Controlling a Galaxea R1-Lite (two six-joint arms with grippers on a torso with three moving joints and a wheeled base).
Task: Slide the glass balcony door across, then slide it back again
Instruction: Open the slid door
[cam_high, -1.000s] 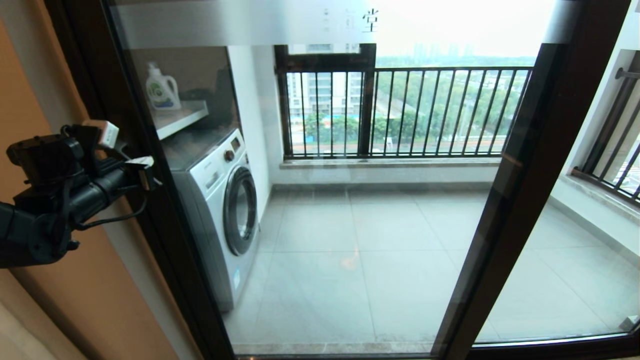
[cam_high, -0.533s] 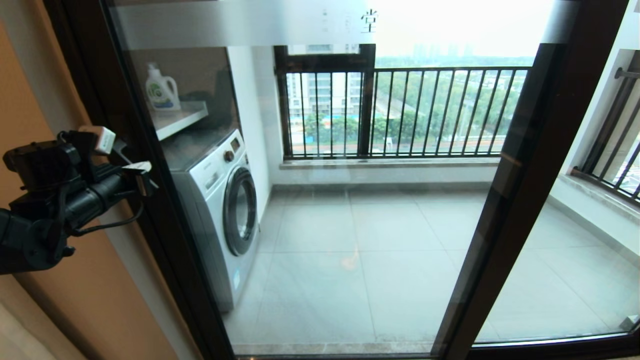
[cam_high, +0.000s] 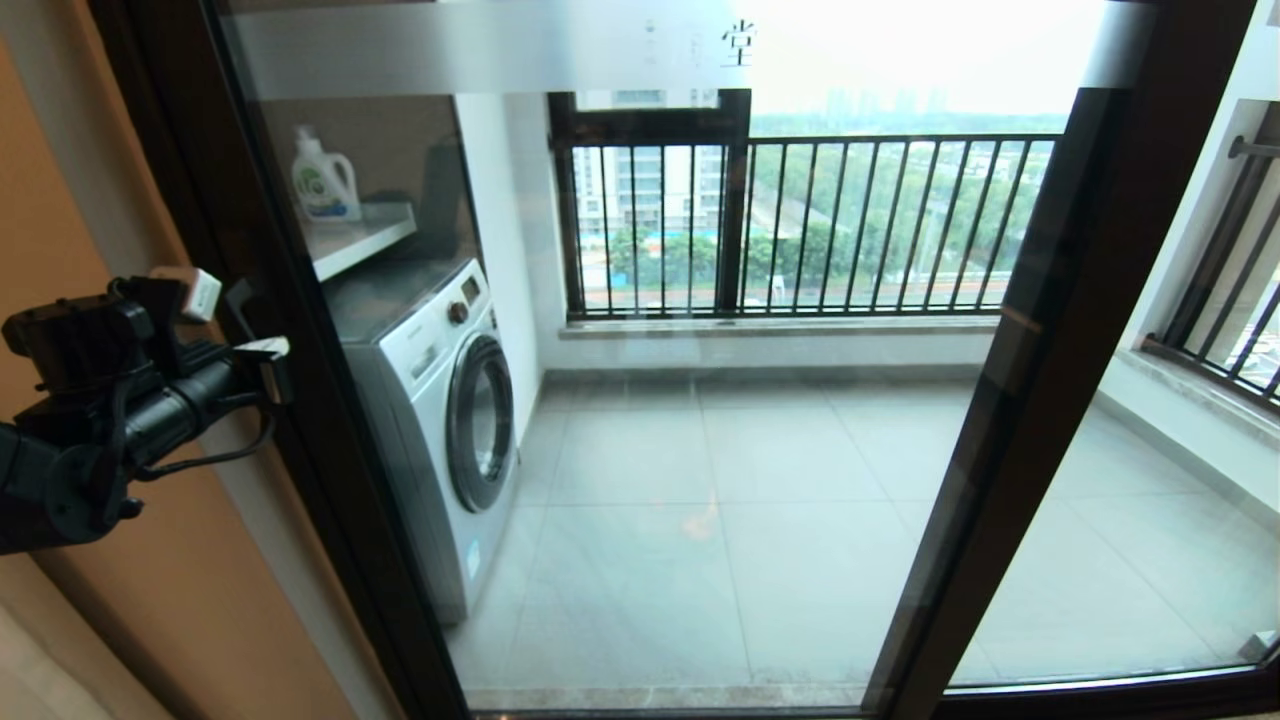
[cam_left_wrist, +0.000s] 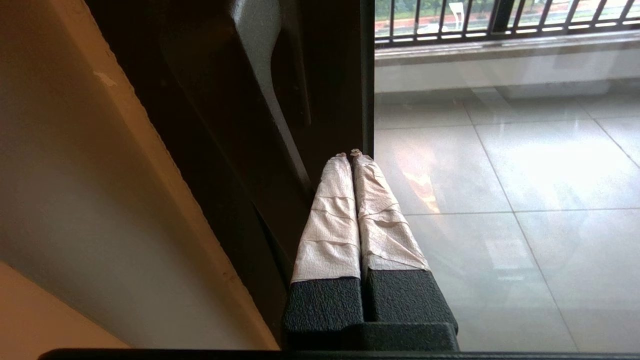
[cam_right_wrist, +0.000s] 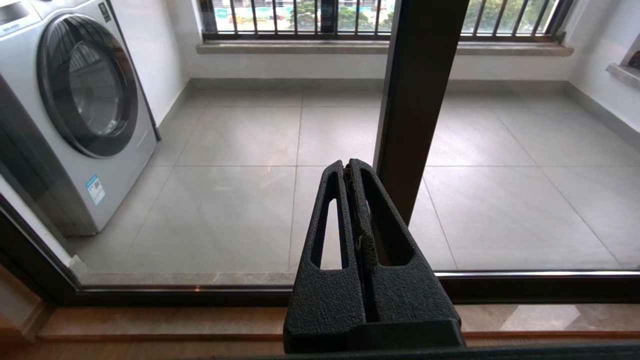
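The glass balcony door (cam_high: 700, 400) fills the head view, its dark left frame edge at the orange wall (cam_high: 60, 200). The left pincer (cam_high: 262, 350) sits at that frame edge, at mid height. The left wrist view alone shows its tape-wrapped fingers (cam_left_wrist: 330, 220) pressed together with nothing between them, tips against the dark frame beside the handle (cam_left_wrist: 260, 75). The right pincer (cam_right_wrist: 348, 172) is absent from the head view; the right wrist view shows it closed and empty, low before the glass, facing the dark vertical frame post (cam_right_wrist: 412, 100). Behind the glass: a washing machine (cam_high: 450, 400), a detergent bottle (cam_high: 322, 177) on a shelf (cam_high: 365, 235), a tiled floor (cam_high: 750, 520) and a railing (cam_high: 850, 220).
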